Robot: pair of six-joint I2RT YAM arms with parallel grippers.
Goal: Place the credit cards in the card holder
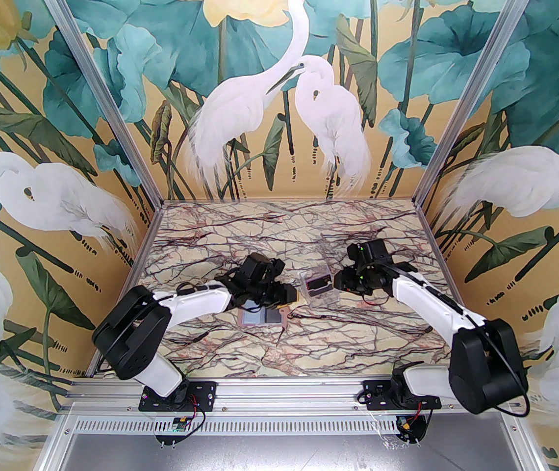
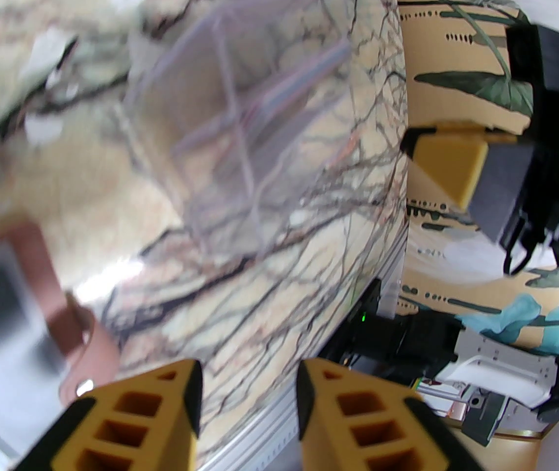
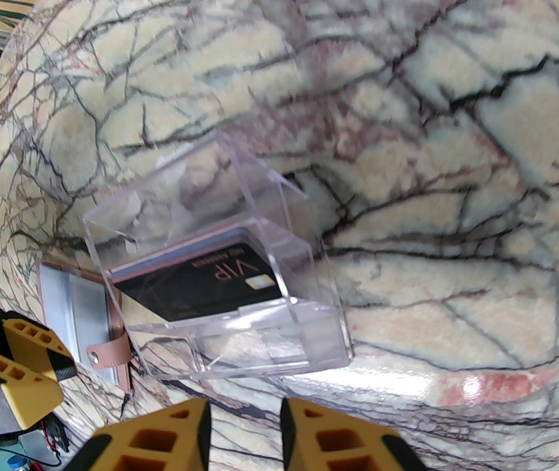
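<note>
Left gripper (image 2: 249,378) and right gripper (image 3: 244,412): jaws apart, empty.
Credit cards (image 3: 201,287) lie in the clear box (image 3: 269,346); card holder (image 3: 71,302) lies open just beside it.

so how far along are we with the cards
Early, it seems. Done: the card holder lies open, sleeves up. In hand: nothing; the left gripper and right gripper are both open and empty, near the clear box. Left: the credit cards, black one on top, are stacked in that box and need moving into the sleeves.
</note>
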